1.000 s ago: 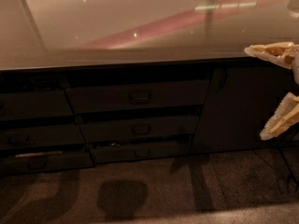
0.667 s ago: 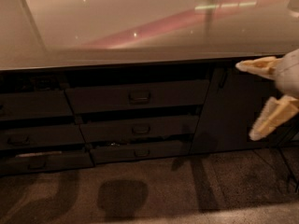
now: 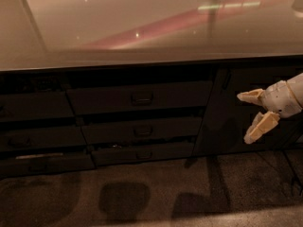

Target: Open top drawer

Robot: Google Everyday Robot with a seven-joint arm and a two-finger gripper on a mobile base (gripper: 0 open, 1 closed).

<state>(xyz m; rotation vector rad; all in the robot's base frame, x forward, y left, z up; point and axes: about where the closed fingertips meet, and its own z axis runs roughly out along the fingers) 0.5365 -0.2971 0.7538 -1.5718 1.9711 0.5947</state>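
I'm holding the hand (image 3: 245,117), fingers (image 3: 253,95) spread, well away from the top drawer (image 3: 104,98), readying to reach its handle (image 3: 142,98).

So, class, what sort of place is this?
Probably a kitchen or office counter: a glossy countertop over dark drawers, top drawer, cabinet door. The gripper hovers right, fingers open.

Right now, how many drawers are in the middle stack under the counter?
3: the top drawer just under the counter, a slimmer middle drawer below it, and the bottom drawer lowest. The gripper hangs open to their right, before the cabinet door.
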